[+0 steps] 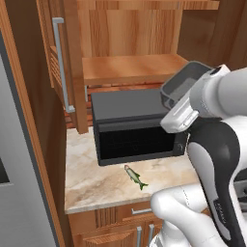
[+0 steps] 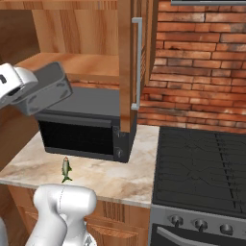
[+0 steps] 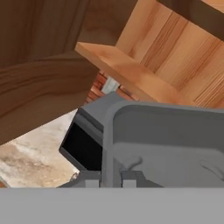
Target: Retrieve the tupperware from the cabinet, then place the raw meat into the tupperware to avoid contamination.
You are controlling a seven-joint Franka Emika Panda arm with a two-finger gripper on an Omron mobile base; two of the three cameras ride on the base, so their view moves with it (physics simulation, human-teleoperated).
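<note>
I see my jaws pinched on the rim, apparently, of the dark grey see-through tupperware tub [image 1: 185, 84], held above the black microwave [image 1: 130, 128]; the small silvery fish [image 1: 135, 177] lies on the marble worktop [image 1: 91, 183] at six o'clock of the microwave.

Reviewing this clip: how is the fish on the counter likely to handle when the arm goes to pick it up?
The fish lies flat on the counter, so there is probably little height to pinch. Its slender, tapering body may slip or pivot between the fingers. It looks small beside the microwave, so it is likely light and easily nudged.
</note>
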